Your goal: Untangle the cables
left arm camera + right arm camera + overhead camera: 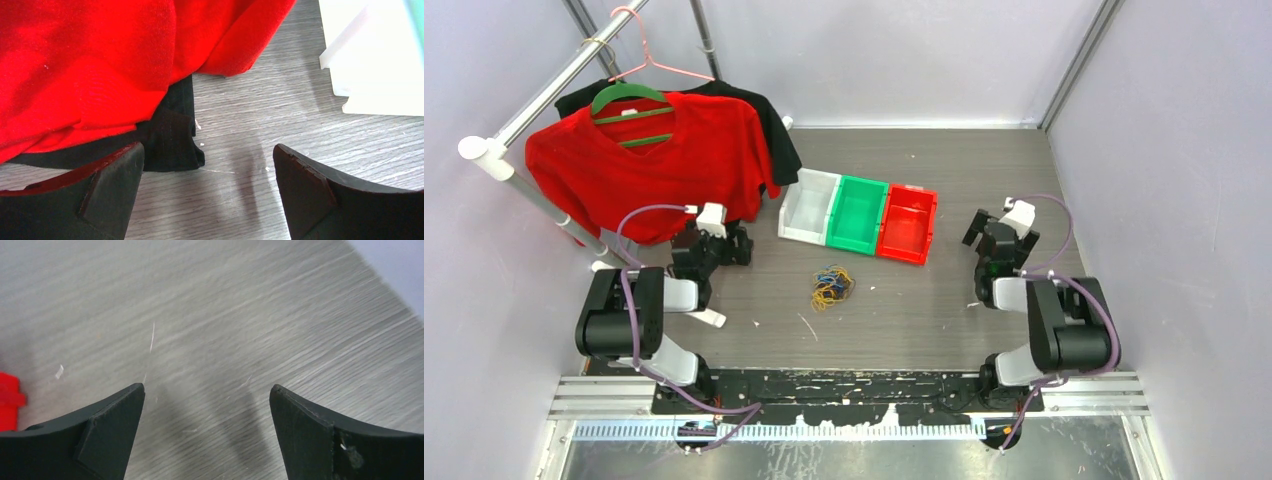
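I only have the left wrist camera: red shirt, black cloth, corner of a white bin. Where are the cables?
Observer: The cables lie in one clump on the table, just in front of the green bin.
Operator: Is my left gripper over them?
Observer: No, the left gripper is off to the clump's left, not touching it.
Operator: And the right one?
Observer: The right gripper is open above the table, right of the red bin.
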